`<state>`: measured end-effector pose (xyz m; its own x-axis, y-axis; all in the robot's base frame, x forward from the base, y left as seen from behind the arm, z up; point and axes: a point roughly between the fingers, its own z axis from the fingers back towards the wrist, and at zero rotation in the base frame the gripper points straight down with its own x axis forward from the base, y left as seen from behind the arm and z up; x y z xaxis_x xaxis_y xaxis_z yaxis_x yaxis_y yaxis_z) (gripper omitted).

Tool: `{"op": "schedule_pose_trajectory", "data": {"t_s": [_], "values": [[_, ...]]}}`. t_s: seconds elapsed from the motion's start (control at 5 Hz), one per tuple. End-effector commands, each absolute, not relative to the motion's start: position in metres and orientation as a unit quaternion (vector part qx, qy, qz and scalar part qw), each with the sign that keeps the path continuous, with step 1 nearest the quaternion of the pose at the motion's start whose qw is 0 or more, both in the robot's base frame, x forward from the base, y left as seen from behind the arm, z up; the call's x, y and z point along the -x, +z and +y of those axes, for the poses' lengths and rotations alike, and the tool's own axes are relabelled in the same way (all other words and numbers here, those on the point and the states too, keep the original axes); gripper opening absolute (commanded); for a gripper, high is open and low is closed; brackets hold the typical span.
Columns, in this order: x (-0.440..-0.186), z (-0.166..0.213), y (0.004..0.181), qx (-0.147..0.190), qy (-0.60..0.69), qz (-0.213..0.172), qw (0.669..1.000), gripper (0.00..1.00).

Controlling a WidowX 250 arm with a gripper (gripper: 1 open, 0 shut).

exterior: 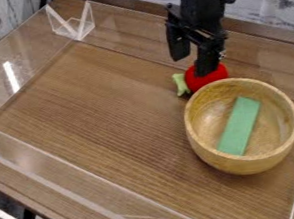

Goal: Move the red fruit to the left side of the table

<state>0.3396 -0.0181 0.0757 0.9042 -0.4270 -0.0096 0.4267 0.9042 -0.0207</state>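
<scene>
Brown wood-grain table [84, 119] fills most of my view, edged by low clear walls [3, 91], and the bowl [198, 140] is the landmark I steer by; the red fruit [206, 73] sits just beyond the bowl's far rim, near it, with its pale green stub [180, 83] pointing to the side away from the right-hand edge of my view; the gripper [200, 61] is above and right around the fruit's far side, its jaws standing wide, and I cannot tell from this angle whether either finger touches the skin, though I see no grip on it

As I judge it, I am at the approach: reaching the fruit is nearly done, while closing on it, lifting it, carrying it across to the open stretch left of the bowl and letting go are all left; I would want the fingers lower about the fruit before closing, since a round thing could roll against the bowl

Counting up, I have one red fruit, one bowl, one green block [242, 125] lying in that bowl, and one gripper
</scene>
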Motion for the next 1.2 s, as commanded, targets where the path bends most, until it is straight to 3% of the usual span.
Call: {"op": "schedule_pose_trajectory", "data": {"t_s": [0.0, 0.2, 0.4, 0.6, 1.0], "values": [[-0.357, -0.025, 0.089, 0.008, -0.217, -0.025, 0.976, 0.0], [-0.353, -0.023, 0.069, 0.013, -0.243, -0.024, 0.97, 1.0], [-0.349, -0.022, 0.046, 0.014, -0.272, -0.033, 0.962, 0.0], [-0.354, -0.021, 0.047, 0.01, -0.275, -0.038, 0.961, 0.0], [-0.353, -0.041, 0.066, -0.008, -0.3, -0.068, 0.951, 0.0]]}}
